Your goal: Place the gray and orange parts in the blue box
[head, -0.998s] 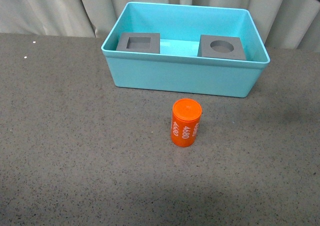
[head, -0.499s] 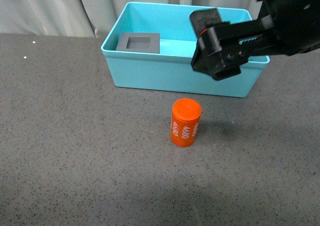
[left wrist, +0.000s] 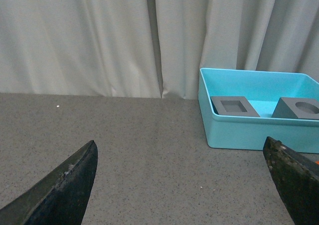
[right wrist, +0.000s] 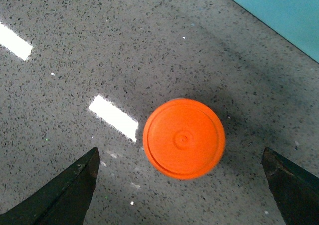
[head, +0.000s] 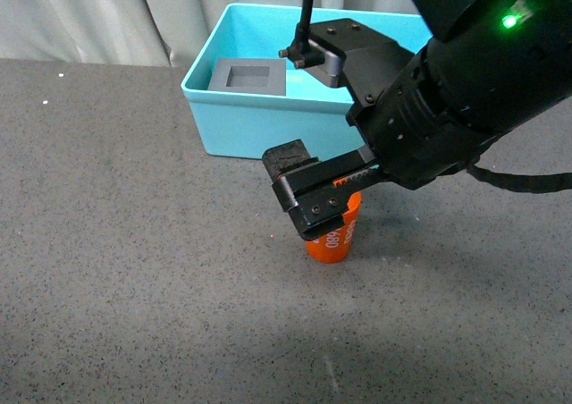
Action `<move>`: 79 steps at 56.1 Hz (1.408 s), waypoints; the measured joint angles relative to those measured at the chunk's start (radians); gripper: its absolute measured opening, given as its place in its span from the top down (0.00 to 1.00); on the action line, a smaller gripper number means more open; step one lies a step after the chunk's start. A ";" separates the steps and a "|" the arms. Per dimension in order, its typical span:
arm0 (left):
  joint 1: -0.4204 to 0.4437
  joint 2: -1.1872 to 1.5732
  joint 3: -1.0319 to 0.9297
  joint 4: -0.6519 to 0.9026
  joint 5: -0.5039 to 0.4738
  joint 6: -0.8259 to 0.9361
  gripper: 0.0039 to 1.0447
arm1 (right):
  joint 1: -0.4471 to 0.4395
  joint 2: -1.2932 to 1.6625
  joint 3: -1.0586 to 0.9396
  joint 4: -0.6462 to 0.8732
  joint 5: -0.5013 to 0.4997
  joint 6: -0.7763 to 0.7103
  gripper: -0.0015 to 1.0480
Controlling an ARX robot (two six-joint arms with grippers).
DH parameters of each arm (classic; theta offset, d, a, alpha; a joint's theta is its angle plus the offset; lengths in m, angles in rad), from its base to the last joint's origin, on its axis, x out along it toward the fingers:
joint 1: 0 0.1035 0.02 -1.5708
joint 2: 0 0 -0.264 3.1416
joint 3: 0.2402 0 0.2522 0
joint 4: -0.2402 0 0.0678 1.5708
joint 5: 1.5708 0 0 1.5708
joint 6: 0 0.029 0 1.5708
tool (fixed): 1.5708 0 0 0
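The orange cylinder (head: pixel 333 240) stands upright on the gray speckled table (head: pixel 134 243), at 6 o'clock of the blue box (head: pixel 268 102) and apart from it. White digits show on its side below the black finger that covers its upper part in the front view. The right gripper (head: pixel 308 203) hangs directly over the cylinder, its arm reaching in from 2 o'clock across the box's right half, a green light (head: pixel 509 20) glowing on the arm's housing.

From the right wrist, the cylinder (right wrist: pixel 183 138) is seen from straight above as a round orange cap with a small ring at its center. The right gripper (right wrist: pixel 179 152) is spread wide, its two dark fingers well clear of the cap on either side and touching nothing. A corner of the box (right wrist: pixel 279 11) shows beyond it, and bright bars of reflected light lie on the table.

Inside the box, the gray cube with the square recess (head: pixel 248 76) sits at the 9 o'clock end, close to the near wall. The front view hides the other cube behind the arm. The left wrist view shows both in the box (left wrist: pixel 239 135): the square-recess cube (left wrist: pixel 234 106) and the round-recess cube (left wrist: pixel 299 108), apart from each other with bare blue floor between.

The left gripper (left wrist: pixel 178 144) is out of the front view. Its own camera shows the jaws wide apart and empty above the table, facing the box and a pale curtain (left wrist: pixel 99 36) behind it.
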 joint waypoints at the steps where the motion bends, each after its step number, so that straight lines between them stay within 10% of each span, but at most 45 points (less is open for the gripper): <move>1: 0.000 0.000 0.000 0.000 0.000 0.000 0.06 | 0.002 0.005 0.003 -0.001 0.003 0.001 0.09; 28: 0.000 0.000 0.000 0.000 0.000 0.000 0.06 | 0.020 0.159 0.136 -0.054 0.060 0.078 0.11; 45: 0.000 0.000 0.000 0.000 0.000 0.000 0.06 | 0.023 0.172 0.162 -0.098 0.098 0.099 0.56; 79: 0.000 0.000 0.000 0.000 0.000 0.000 0.06 | -0.064 -0.037 0.176 -0.105 0.076 0.113 0.57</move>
